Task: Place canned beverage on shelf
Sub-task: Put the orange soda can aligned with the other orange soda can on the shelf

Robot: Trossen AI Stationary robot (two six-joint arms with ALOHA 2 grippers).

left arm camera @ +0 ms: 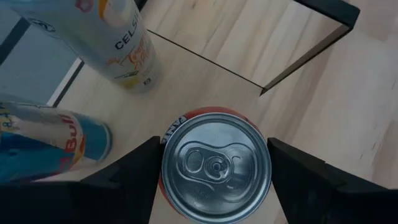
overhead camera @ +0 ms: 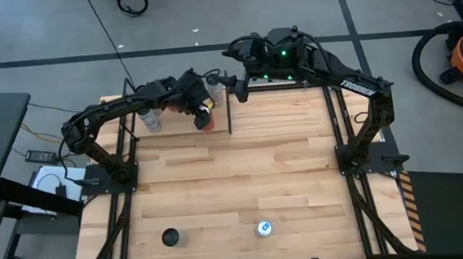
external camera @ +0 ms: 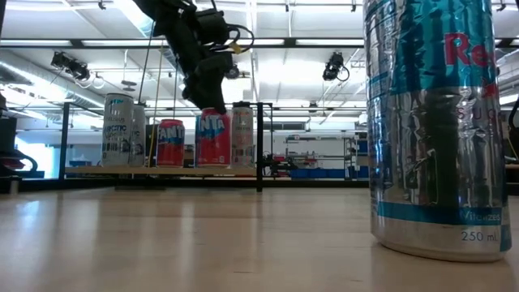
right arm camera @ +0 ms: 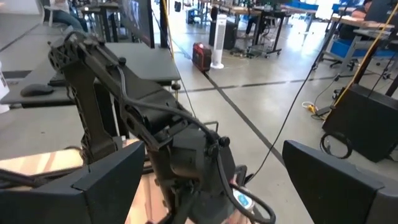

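From above, the left gripper (overhead camera: 204,113) holds a red can (overhead camera: 205,120) over the shelf (overhead camera: 184,130), the right gripper (overhead camera: 235,85) waiting wide-jawed; the low view shows the can standing among others; the left wrist shows jaws hugging it, so release likely follows.

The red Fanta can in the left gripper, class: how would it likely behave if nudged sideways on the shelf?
The red Fanta can stands upright on the shelf, tall and narrow, so it would probably tip. Once down, its round body would likely roll. The left gripper flanks its smooth metal sides, which may be slippery.
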